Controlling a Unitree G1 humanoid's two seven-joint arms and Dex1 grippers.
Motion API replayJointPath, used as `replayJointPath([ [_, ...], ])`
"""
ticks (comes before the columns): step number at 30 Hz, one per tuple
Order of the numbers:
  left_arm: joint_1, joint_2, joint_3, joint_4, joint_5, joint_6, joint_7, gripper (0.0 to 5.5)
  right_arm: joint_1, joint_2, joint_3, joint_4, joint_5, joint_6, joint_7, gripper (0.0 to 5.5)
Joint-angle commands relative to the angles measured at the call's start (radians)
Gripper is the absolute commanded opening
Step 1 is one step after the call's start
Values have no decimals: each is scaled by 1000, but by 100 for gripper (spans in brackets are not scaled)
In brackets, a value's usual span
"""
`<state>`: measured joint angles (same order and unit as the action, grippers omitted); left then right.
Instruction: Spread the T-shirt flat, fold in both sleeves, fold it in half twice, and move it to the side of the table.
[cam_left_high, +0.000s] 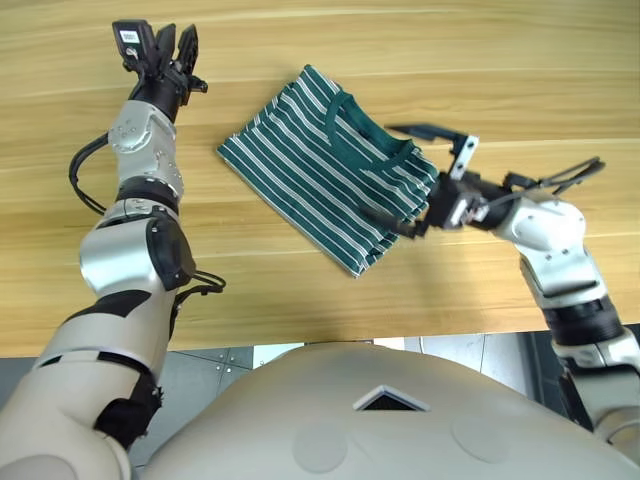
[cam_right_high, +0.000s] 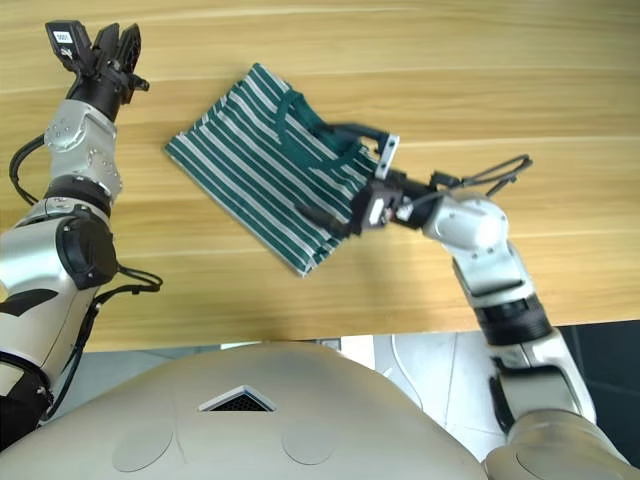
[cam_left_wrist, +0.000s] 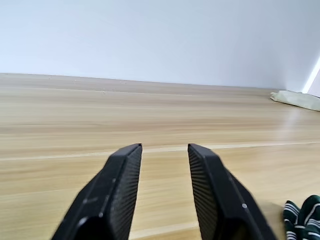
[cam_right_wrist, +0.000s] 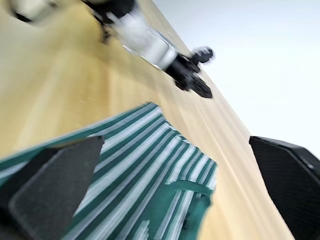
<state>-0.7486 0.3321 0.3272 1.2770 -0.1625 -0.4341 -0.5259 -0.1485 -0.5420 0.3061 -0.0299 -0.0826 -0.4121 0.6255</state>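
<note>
My right gripper (cam_left_high: 377, 170) stood spread wide at the right edge of the folded T-shirt (cam_left_high: 290, 160), one finger over the collar and the other by the near corner, with nothing pinched. I could not tell whether either finger touched the cloth. The shirt, striped green and white, lay askew near the middle of the wooden table (cam_left_high: 520, 60). My left gripper (cam_left_high: 172, 45) hung well apart to the left over bare wood, its fingers parted and empty.
</note>
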Motion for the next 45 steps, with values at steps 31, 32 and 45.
replayJointPath([
  [31, 52, -37, -24, -14, 14, -44, -5, 172, 64, -171, 80, -90, -48, -43, -67, 536],
  [32, 52, -38, -25, -14, 13, -45, -5, 172, 60, -164, 80, -73, -70, -36, -67, 536],
  [45, 48, -45, -43, -16, 11, -49, -1, 172, 18, -177, 32, 161, -275, -10, -84, 536],
])
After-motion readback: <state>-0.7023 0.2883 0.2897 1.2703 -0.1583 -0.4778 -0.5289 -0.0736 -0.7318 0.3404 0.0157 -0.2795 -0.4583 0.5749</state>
